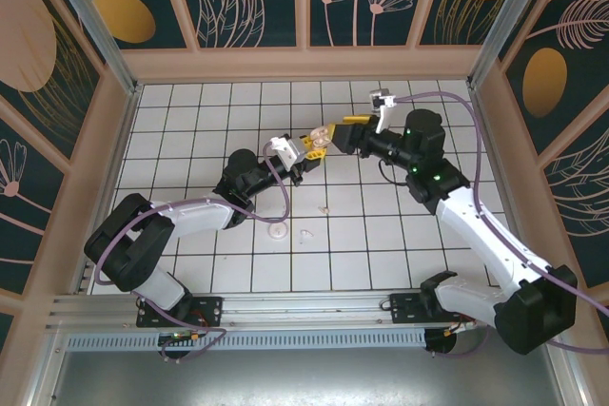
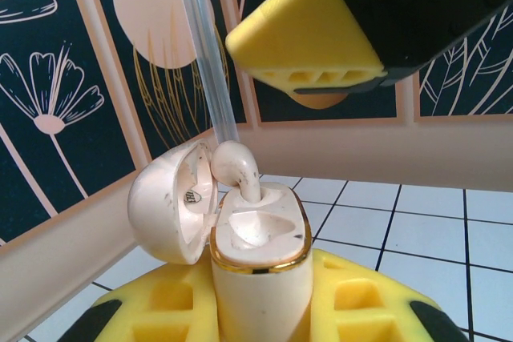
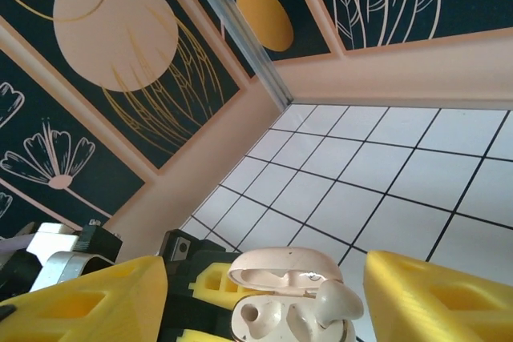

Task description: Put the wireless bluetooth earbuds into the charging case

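Observation:
My left gripper (image 2: 260,306) is shut on the cream charging case (image 2: 260,278), holding it upright above the tiles with its lid (image 2: 168,202) swung open to the left. One earbud (image 2: 239,167) stands stem-down in the far socket; the near socket is bare. My right gripper (image 3: 264,298) hangs open just above the case (image 3: 272,322), its yellow fingers (image 3: 437,294) apart on either side of the earbud (image 3: 337,303) and touching nothing. From above, the left gripper (image 1: 298,152) and the right gripper (image 1: 322,140) meet at mid-table. Two small pale pieces (image 1: 325,207) lie on the tiles below them.
A flat white round disc (image 1: 277,231) lies on the tiles near the left forearm, with a small pale piece (image 1: 304,234) beside it. The pen's beige walls (image 1: 304,62) ring the tiled floor. A purple cable (image 1: 285,199) loops over the tiles.

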